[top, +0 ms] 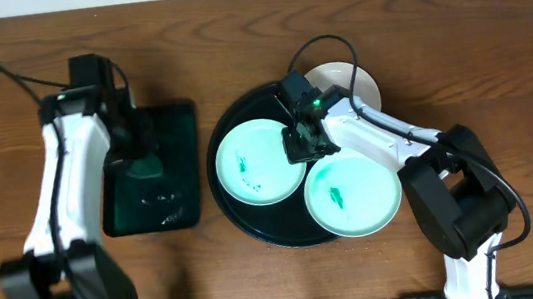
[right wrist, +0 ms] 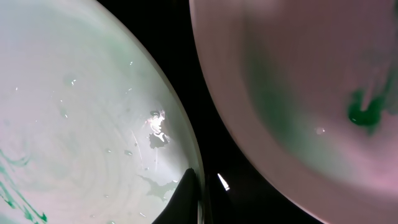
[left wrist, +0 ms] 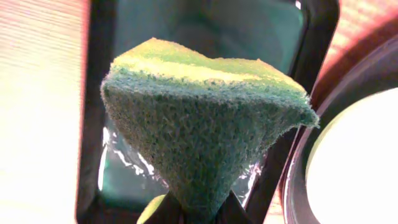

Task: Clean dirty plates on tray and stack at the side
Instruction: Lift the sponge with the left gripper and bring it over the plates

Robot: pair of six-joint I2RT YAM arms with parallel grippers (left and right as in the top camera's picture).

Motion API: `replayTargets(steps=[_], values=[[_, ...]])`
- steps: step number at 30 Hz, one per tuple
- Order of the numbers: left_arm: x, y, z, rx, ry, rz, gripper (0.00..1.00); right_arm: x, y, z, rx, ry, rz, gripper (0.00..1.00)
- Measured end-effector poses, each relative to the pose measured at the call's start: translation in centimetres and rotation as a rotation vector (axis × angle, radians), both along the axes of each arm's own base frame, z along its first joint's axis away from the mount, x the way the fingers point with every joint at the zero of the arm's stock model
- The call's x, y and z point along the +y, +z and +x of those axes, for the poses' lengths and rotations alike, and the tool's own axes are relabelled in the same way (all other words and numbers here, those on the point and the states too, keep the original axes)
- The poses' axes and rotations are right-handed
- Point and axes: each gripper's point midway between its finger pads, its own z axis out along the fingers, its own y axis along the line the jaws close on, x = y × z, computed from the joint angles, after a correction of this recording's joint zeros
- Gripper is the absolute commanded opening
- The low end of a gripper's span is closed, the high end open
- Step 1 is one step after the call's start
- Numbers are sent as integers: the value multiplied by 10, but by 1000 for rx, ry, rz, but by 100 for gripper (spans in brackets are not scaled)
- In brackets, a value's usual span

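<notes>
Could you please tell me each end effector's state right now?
Left end effector: closed, holding the sponge.
Right end effector: closed at the left-hand plate rim; actual grip cannot be told.

Right gripper (right wrist: pixel 203 190), fingertips pinched on the rim of the left plate (right wrist: pixel 81 106), which is wet and green-streaked; the right plate (right wrist: pixel 280 74) bears a teal blot; glossy black tray (right wrist: pixel 186 56) between.

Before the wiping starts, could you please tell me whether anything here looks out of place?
Yes: the front-right plate overhangs the round tray's rim rather than lying fully inside it. It and the left plate carry teal smears, as expected. Nothing looks spilled or broken.
</notes>
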Motion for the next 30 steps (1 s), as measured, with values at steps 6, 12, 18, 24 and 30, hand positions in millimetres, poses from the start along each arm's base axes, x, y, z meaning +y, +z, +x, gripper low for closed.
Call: replayTargets(steps=[6,12,18,24,30], values=[[4,-8,-2,17,54,13,7,0,0,0,0,0,0,1],[-8,-12,-4,31,58,-56,7,2,0,1,-6,2,11,1],[-36,-11,-5,40,61,-150,7,3,0,2,-8,2,17,1],[-89,-11,-14,85,57,-198,7,4,0,2,-8,2,18,1],[-132,-34,-26,102,62,-202,7,4,0,2,-8,3,18,1]])
